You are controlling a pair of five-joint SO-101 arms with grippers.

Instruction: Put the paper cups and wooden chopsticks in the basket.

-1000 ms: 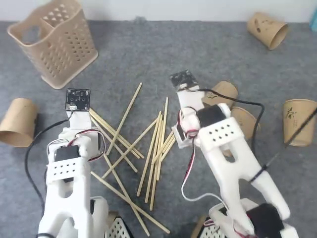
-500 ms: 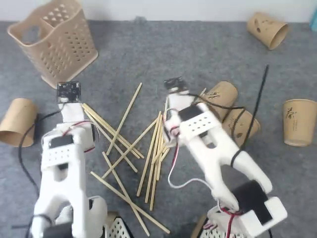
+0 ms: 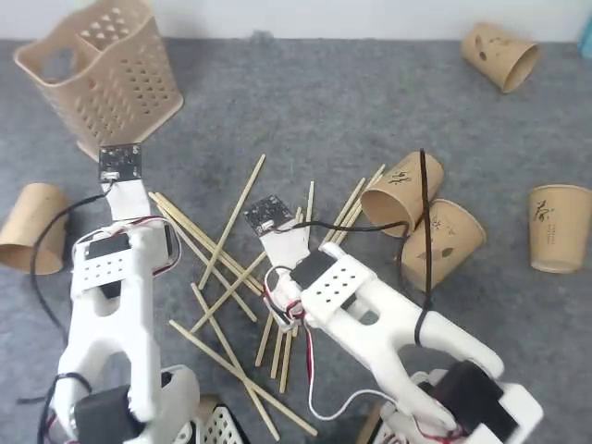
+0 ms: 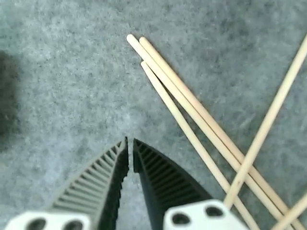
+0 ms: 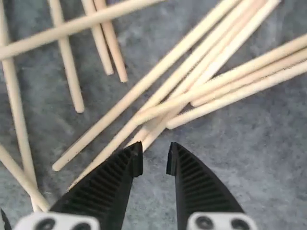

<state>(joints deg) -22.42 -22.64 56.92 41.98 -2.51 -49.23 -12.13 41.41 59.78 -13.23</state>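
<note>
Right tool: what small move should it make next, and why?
The right tool should probably open wider and ease down onto the chopsticks just beyond its tips. Its jaws stand only slightly apart and hold nothing, and several sticks lie crossed right ahead of them.

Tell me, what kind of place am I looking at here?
Probably a robot test bench or lab table, not a kitchen: two white robot arms stand over a grey felt-like mat, with wooden chopsticks, paper cups and a basket laid out as practice items.
</note>
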